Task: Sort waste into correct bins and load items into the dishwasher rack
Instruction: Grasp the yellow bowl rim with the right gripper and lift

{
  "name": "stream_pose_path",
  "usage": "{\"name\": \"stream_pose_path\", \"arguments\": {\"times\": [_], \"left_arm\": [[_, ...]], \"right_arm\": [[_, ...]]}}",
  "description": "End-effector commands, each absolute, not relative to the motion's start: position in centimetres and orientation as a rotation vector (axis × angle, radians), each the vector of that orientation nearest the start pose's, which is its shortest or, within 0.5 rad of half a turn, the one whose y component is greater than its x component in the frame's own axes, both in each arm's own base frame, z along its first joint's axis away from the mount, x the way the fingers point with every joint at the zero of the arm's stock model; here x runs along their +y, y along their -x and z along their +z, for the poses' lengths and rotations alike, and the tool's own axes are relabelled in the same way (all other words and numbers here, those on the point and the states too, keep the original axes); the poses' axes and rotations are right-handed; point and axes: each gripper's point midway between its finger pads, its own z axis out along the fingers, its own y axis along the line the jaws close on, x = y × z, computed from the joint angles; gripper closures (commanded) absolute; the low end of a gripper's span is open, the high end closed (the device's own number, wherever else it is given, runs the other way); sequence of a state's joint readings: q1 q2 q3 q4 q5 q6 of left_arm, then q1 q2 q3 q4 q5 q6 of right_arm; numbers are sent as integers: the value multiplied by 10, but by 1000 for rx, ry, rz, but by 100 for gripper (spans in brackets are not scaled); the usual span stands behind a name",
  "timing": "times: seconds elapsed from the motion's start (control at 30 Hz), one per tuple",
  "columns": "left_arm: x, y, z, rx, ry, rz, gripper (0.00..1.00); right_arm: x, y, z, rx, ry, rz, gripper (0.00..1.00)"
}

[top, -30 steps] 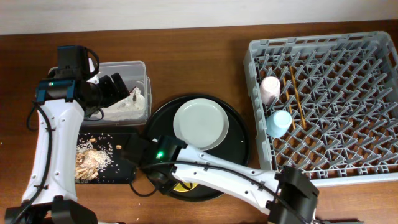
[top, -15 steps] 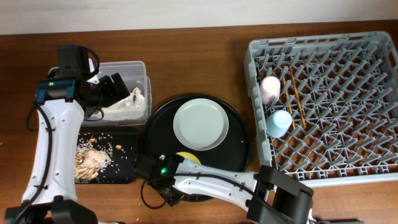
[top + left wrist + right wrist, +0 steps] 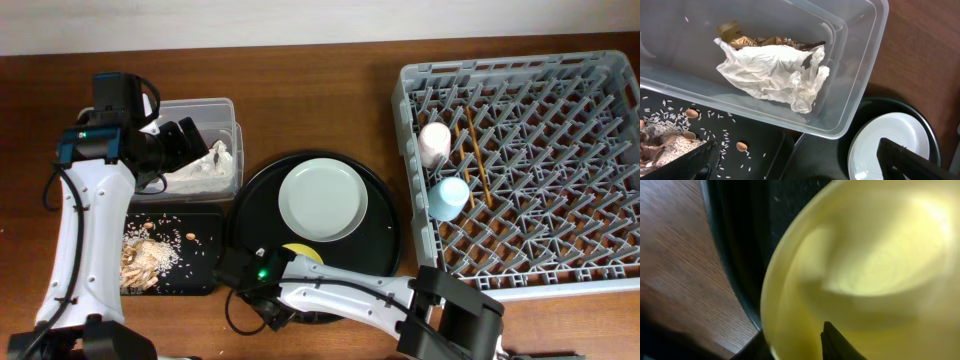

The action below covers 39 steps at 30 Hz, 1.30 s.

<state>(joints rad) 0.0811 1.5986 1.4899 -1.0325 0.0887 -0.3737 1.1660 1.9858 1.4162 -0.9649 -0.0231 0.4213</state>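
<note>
The small yellow bowl [image 3: 860, 265] fills the right wrist view; overhead only a sliver of it [image 3: 301, 254] shows at the front of the round black tray. My right gripper [image 3: 792, 347] is closing on the bowl's rim, one finger inside and one outside, and its wrist hides most of the bowl from above [image 3: 268, 292]. My left gripper [image 3: 805, 165] is open and empty above the clear tub [image 3: 860, 75], which holds a white napkin [image 3: 772, 75] and the gold-brown wrapper [image 3: 757, 41]. The grey plate [image 3: 322, 200] lies on the round tray. The pink cup [image 3: 435, 142], blue cup [image 3: 450, 197] and chopsticks [image 3: 476, 150] are in the dishwasher rack [image 3: 600, 280].
The shallow black tray [image 3: 205, 255] in front of the tub holds rice and beige-brown scraps [image 3: 145, 255]. The large round black tray [image 3: 385, 250] lies between the bins and the rack. My right arm runs along the front table edge [image 3: 360, 295].
My right wrist has moved toward the front edge of the round tray, uncovering a sliver of the yellow bowl, then stayed still. The left arm has not moved.
</note>
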Motion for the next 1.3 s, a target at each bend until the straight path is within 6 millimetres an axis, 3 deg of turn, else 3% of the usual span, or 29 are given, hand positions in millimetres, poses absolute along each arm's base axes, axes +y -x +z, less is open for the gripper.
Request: {"name": "stream_pose_path", "arguments": {"times": [0.0, 0.07, 0.33, 0.37, 0.47, 0.73, 0.83, 0.97, 1.1, 1.2, 1.27], "left_arm": [[18, -381, 197, 2633, 574, -197, 1], [18, -381, 197, 2633, 575, -197, 1], [18, -381, 197, 2633, 575, -197, 1], [18, -381, 197, 2633, 575, -197, 1], [18, -381, 197, 2633, 575, -197, 1], [18, -381, 197, 2633, 574, -197, 1], [18, -381, 197, 2633, 575, -197, 1], [18, -381, 197, 2633, 574, -197, 1], [18, -381, 197, 2633, 575, -197, 1], [18, -381, 197, 2633, 575, -197, 1], [18, -381, 197, 2633, 574, -197, 1]], "right_arm": [[354, -151, 36, 2883, 1127, 69, 85], [349, -148, 36, 2898, 1133, 45, 96], [354, -150, 42, 2889, 1130, 60, 96], [354, -151, 43, 2888, 1129, 62, 95], [352, -146, 42, 2908, 1137, 63, 72], [344, -143, 39, 2927, 1147, 27, 72], [338, -141, 29, 2934, 1149, 7, 73], [334, -139, 24, 2940, 1151, -1, 85], [338, -141, 27, 2932, 1148, 13, 88], [334, -140, 31, 2947, 1152, -12, 96], [331, -138, 43, 2969, 1160, -42, 96]]}}
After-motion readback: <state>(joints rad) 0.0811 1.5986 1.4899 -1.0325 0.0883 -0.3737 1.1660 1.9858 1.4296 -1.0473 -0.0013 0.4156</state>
